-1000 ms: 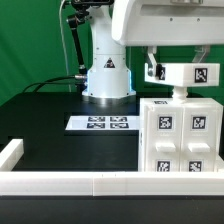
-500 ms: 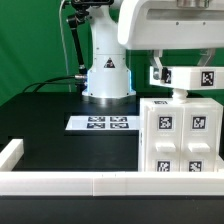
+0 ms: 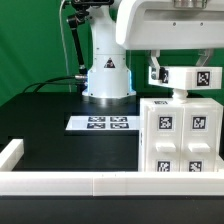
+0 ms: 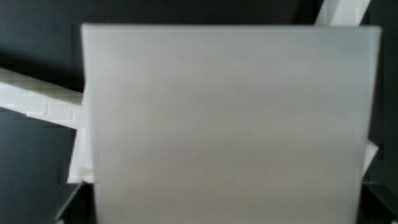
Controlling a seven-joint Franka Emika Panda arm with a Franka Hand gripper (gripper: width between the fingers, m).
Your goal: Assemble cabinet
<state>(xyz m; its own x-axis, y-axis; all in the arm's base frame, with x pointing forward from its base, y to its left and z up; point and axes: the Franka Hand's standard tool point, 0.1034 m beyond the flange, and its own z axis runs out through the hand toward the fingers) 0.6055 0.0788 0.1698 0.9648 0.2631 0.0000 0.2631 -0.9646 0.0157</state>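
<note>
Standing upright directly beneath the jaws, the cabinet (image 3: 180,138) shows its tagged front to the exterior camera, and its flat top is level. Its side at the exterior view's right runs out of the picture and its foot is hidden behind a low white rail (image 3: 90,182), so I cannot tell which way its long axis runs. It is plain white plastic. One upright seam splits the front into two tall doors, and four black-and-white square tags sit on it in two rows of two.

The gripper (image 3: 186,82) hangs just above the cabinet's top. Its jaws pinch a small white block (image 3: 185,73) that lies level and long from side to side, with one tag facing the camera. One finger (image 3: 154,72) presses the block's end; the other is partly in sight at the right. A short white stub (image 3: 180,94) shows between the block and the cabinet top.

The marker board (image 3: 100,123) lies flat on the black table (image 3: 50,130), lower than the jaws and well off toward the exterior view's left.

In the wrist view a blurred white face (image 4: 222,120) fills most of the picture, too close to identify.
</note>
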